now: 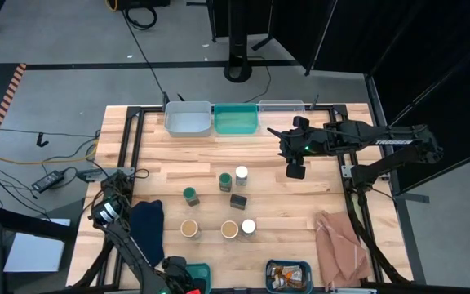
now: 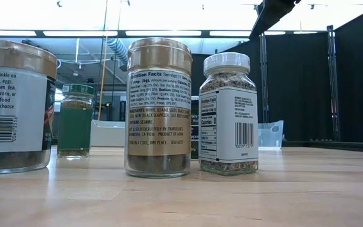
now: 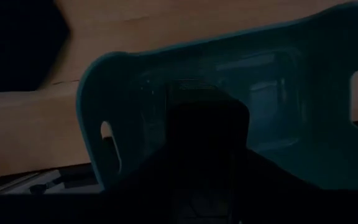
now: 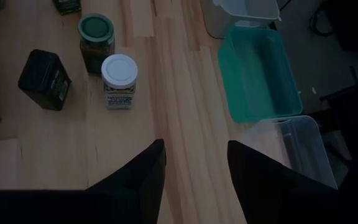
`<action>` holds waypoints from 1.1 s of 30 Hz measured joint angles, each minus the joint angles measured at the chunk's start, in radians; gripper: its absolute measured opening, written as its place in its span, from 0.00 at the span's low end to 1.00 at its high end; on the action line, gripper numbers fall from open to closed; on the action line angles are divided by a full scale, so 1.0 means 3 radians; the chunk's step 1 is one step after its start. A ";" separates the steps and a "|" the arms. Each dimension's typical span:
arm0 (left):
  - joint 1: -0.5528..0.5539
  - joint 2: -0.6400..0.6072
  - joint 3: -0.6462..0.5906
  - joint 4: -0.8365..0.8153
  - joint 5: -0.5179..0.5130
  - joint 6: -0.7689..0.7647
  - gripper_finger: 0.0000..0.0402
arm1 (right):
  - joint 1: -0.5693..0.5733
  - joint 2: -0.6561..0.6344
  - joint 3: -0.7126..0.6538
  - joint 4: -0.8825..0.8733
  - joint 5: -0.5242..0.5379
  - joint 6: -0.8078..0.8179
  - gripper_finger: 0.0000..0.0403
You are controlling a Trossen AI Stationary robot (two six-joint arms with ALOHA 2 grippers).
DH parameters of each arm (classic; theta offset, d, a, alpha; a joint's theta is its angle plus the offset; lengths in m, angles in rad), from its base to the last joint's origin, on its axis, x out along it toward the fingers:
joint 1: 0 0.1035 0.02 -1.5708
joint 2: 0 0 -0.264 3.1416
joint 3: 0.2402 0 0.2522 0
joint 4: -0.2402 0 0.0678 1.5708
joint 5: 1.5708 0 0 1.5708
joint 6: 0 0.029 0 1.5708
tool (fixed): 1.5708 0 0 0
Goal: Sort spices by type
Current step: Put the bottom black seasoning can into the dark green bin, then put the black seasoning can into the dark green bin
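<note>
Left gripper (image 1: 175, 271) hangs at the table's near edge over a small blue plastic bin (image 1: 196, 273) with slotted handles; its wrist view is too dark, so I cannot tell whether it is wide, narrow or gripping. Just beyond it a dark blue cloth (image 1: 147, 229) lies rumpled on the pale wood-plank table (image 1: 170, 167). The spices stand in a loose cluster mid-table: a green-topped jar (image 1: 189, 194) with a tan-topped jar (image 1: 189, 229) nearer the front, then a second green top (image 1: 225, 181), a second tan top (image 1: 229, 229), a small dark box (image 1: 238, 201), and two white-capped jars (image 1: 241, 175) (image 1: 248, 227). The jars are round or square clear glass with paper labels. Along the far edge sit three rectangular bins side by side: grey-white (image 1: 188, 119), teal (image 1: 236, 120) and clear (image 1: 281, 106). At the front, another blue bin (image 1: 288, 265) holds brown packets (image 1: 284, 276). Right gripper (image 1: 294, 170) hovers above bare wood just right of the cluster, its dark fingers (image 4: 143, 180) parted and empty. A crumpled pinkish-brown cloth (image 1: 341, 245) lies at the right.
</note>
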 joint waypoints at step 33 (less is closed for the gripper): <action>0.0066 -0.0397 -0.0004 -0.0570 -0.0055 0.0106 0.66 | -0.0005 0.0000 0.0000 0.0056 -0.0004 -0.0020 0.45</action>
